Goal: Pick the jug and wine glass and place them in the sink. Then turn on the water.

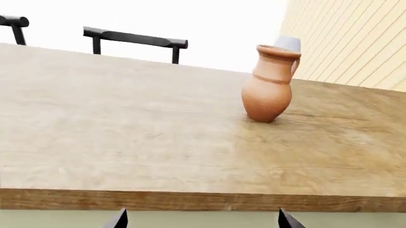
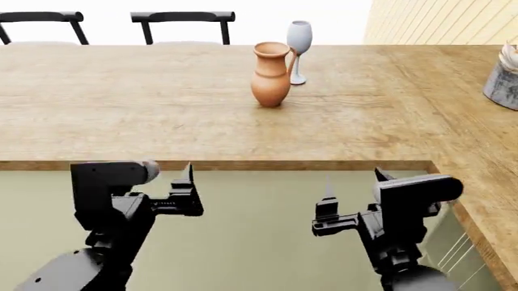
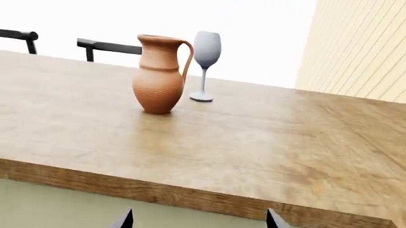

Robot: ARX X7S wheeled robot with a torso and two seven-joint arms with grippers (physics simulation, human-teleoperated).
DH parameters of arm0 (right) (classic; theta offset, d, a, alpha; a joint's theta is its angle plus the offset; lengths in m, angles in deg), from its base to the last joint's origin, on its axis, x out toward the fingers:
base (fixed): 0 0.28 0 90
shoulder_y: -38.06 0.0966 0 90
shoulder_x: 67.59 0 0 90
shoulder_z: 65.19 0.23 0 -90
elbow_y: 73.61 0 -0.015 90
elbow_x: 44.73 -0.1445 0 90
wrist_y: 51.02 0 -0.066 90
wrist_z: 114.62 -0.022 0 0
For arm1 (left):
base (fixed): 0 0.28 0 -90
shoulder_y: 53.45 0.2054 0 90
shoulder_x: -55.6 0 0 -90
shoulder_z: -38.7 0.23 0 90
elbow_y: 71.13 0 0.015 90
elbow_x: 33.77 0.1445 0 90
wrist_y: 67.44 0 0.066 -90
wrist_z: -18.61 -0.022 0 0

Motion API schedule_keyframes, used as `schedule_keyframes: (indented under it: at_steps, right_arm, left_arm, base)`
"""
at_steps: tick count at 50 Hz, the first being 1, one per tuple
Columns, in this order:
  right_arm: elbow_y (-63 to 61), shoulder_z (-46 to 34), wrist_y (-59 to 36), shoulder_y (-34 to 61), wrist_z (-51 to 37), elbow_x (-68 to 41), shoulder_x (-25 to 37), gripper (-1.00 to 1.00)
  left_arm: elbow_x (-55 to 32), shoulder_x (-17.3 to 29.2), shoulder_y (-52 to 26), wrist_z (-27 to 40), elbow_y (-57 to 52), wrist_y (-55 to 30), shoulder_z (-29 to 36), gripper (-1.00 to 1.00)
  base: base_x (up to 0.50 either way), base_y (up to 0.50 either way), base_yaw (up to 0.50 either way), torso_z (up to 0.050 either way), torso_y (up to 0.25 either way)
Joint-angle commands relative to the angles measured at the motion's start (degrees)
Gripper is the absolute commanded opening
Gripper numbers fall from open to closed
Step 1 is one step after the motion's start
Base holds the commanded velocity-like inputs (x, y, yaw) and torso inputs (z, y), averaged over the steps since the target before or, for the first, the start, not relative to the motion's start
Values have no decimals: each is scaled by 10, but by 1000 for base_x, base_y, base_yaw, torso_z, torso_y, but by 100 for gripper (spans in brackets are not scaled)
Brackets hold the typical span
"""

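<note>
The terracotta jug (image 2: 270, 74) stands upright on the wooden counter (image 2: 121, 115), well back from its front edge. The pale grey wine glass (image 2: 299, 50) stands upright just behind and to the right of it. In the left wrist view the jug (image 1: 269, 83) hides all but the glass's rim (image 1: 287, 43). The right wrist view shows the jug (image 3: 159, 74) and the glass (image 3: 206, 62) side by side. My left gripper (image 2: 188, 182) and right gripper (image 2: 352, 188) are both open and empty, held below and in front of the counter edge. The sink is out of view.
Two black chair backs (image 2: 183, 18) stand behind the counter. A grey container (image 2: 503, 82) sits at the right on the counter's side wing. A pale slatted wall (image 2: 453, 21) runs at the far right. The pale green cabinet front lies behind my arms.
</note>
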Motion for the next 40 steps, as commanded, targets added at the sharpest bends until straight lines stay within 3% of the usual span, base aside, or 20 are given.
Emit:
schedule_keyframes:
  at_steps: [1, 6, 11, 26, 32, 40]
  right_arm:
    - [-219, 88, -456, 270, 9, -150, 42, 100]
    - [-101, 85, -455, 429, -264, -533, 147, 100]
    - [-23, 44, -450, 541, -343, -642, 187, 100]
    - [107, -57, -430, 707, -305, -622, 218, 100]
    - [112, -82, -410, 724, -277, -595, 227, 100]
    - [123, -90, -389, 721, -270, -583, 230, 100]
  left_arm:
    - [-596, 100, -303, 374, -9, -287, -69, 100]
    - [-664, 143, -452, 437, 81, -268, 22, 100]
    - [-645, 150, -554, 417, 150, -294, 75, 100]
    - [-543, 153, -759, 285, 312, -314, 208, 100]
    - [-499, 158, -788, 239, 330, -301, 239, 100]
    - [-495, 169, -784, 228, 326, -287, 252, 100]
  base:
    - [0, 0, 0, 0, 0]
    - [0, 0, 0, 0, 0]
    - [0, 0, 0, 0, 0]
    - [0, 0, 0, 0, 0]
    - [48, 0, 0, 0, 0]
    - [499, 0, 0, 0, 0]
